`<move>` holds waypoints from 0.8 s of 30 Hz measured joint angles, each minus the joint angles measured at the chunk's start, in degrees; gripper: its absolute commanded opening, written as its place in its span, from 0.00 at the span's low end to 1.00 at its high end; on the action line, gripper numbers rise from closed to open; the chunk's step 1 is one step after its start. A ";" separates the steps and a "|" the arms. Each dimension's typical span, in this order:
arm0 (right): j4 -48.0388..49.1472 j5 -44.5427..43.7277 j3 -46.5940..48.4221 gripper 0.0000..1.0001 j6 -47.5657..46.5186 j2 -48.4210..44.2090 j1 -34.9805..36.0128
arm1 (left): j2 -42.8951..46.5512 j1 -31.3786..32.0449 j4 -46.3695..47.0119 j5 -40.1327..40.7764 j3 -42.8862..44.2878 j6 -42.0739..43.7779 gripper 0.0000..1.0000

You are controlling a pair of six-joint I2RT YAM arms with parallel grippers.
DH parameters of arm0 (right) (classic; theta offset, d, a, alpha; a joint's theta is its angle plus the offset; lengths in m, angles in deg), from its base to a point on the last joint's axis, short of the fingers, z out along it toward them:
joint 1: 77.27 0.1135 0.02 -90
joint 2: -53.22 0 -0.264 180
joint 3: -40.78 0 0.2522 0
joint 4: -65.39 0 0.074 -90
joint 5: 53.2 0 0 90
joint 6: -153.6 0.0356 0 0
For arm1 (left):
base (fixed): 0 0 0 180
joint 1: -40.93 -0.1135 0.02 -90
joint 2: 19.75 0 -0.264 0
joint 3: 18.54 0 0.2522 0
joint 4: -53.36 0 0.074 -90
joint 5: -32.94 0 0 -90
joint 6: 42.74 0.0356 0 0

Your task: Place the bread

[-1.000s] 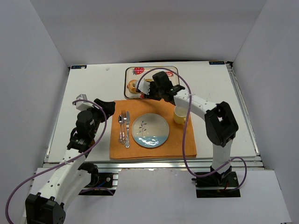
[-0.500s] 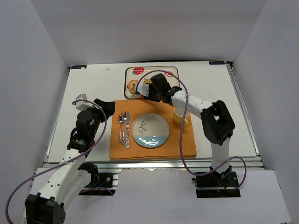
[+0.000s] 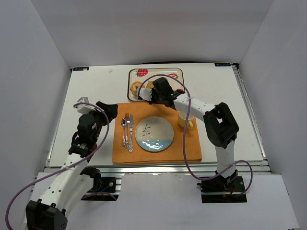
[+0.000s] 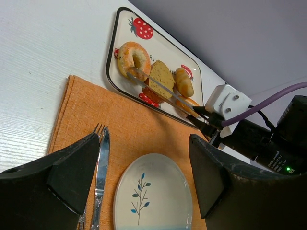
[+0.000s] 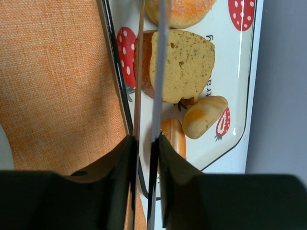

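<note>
A slice of brown bread (image 5: 184,64) lies on the strawberry tray (image 5: 235,86), beside a sugared doughnut (image 4: 134,56) and two small rolls (image 5: 204,115). My right gripper (image 5: 144,141) is shut on thin metal tongs (image 5: 159,57). The tongs' two arms run over the slice's left edge toward the doughnut. I cannot tell whether they pinch anything. In the top view the right gripper (image 3: 152,94) sits at the tray's near edge (image 3: 178,72). My left gripper (image 4: 144,163) is open and empty above the mat's far left corner.
The plate (image 3: 154,134) lies on an orange placemat (image 3: 192,148), with a fork and knife (image 3: 127,132) to its left and a yellow cup (image 3: 185,119) to its right. The left gripper (image 3: 108,111) hovers at the mat's far left corner.
My right gripper has moved down a little at the tray's near edge, bringing the tongs lower over the bread and doughnut. The left arm has not moved.
</note>
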 measured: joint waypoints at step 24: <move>-4.07 10.54 -7.67 0.00 7.87 -19.17 0.09 | 1.29 0.00 -0.76 0.22 0.00 0.04 0.85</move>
